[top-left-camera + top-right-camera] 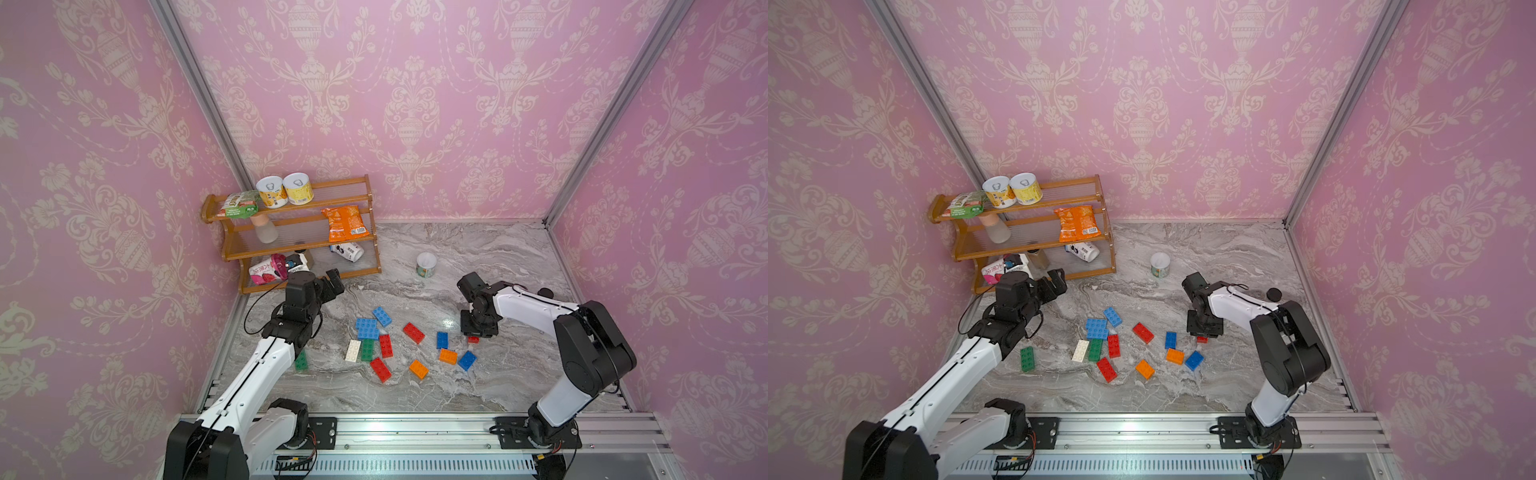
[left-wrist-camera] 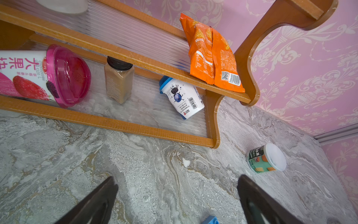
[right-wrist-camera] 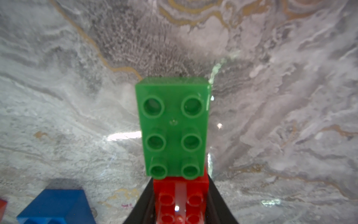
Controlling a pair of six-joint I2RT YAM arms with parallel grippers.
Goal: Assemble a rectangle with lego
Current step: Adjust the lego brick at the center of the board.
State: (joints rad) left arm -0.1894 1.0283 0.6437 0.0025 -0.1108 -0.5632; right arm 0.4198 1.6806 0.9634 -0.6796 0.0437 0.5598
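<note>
Nearest the rail, loose studded plastic lego bricks (image 1: 380, 369) in red, orange, blue and green, with one long white brick (image 1: 353, 350), lay scattered on the grey marbled tabletop (image 1: 519, 374). Just beyond them the right gripper (image 3: 180, 186) pointed down, its black fingers pinching a small red studded brick (image 3: 180, 201). A green studded brick (image 3: 172, 126) overlapped that brick's far end; whether the two were joined could not be told. Farther off, the left gripper (image 2: 177, 182) hung spread wide and empty above bare marble, facing the wooden three-tier shelf (image 2: 135, 128) that carried an orange crinkled snack packet (image 2: 211, 58).
</note>
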